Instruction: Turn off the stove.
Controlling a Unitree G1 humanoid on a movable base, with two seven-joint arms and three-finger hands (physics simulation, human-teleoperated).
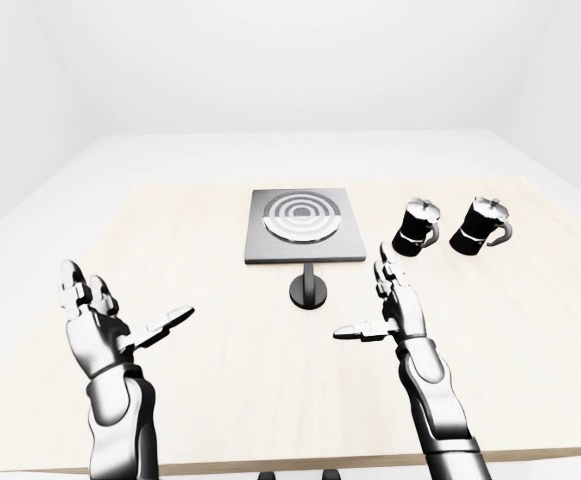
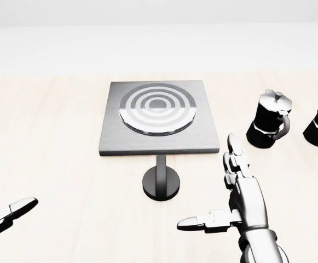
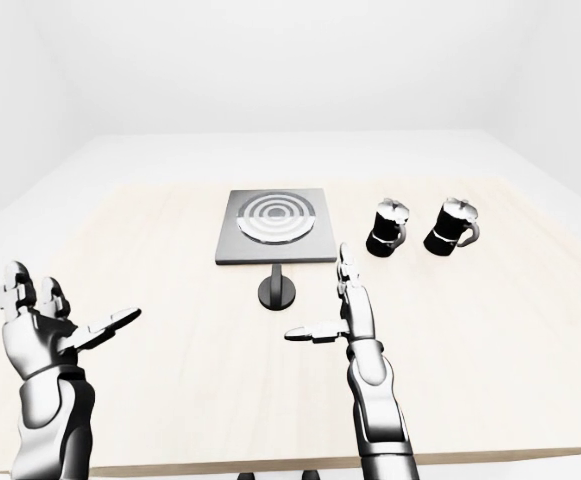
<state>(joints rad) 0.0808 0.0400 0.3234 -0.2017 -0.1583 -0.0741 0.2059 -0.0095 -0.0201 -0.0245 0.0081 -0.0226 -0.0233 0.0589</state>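
On the wooden table (image 1: 200, 350), square ringed stove (image 2: 157, 115).

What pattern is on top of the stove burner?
Concentric rings, alternating dark grey and pale silver, on the stove; the head view shows it best.

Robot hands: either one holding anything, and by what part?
Nothing held. Left robot hand and right robot hand both hover open above the table, short of the stove knob.

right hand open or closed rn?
Open. The right hand has fingers straight up and thumb out sideways, gripping nothing, beside the stove knob.
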